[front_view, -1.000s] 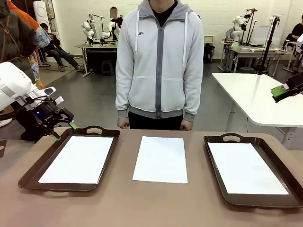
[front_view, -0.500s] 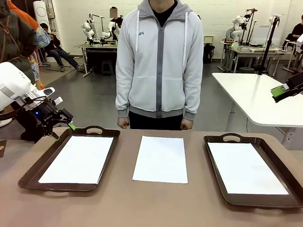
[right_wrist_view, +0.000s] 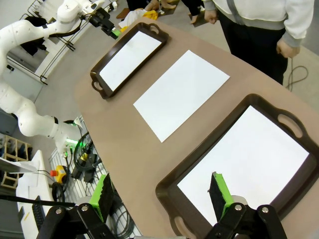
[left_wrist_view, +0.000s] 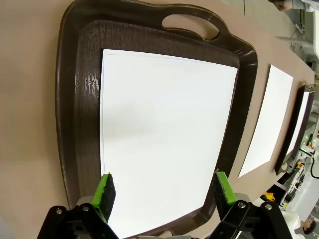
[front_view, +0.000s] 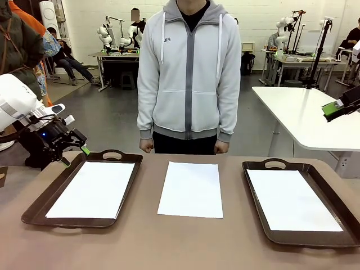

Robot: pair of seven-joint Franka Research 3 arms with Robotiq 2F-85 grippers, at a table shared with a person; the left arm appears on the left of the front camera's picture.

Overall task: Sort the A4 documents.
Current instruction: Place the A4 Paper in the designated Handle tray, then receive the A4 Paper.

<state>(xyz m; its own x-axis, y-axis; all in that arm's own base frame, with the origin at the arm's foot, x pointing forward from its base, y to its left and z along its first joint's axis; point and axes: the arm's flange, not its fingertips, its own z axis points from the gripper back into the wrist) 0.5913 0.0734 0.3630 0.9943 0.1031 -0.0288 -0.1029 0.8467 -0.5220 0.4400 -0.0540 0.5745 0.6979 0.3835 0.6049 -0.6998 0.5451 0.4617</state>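
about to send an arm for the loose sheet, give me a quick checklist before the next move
1. Middle sheet lies flat on the bare table between the trays: ok.
2. Left gripper open, holding nothing: ok.
3. Right gripper open, holding nothing: ok.
4. Person's hands off the table, at its far edge: ok.
5. Left tray and right tray each hold a white sheet lying flat: ok.
6. Whether the middle sheet is one sheet or several: cannot tell.
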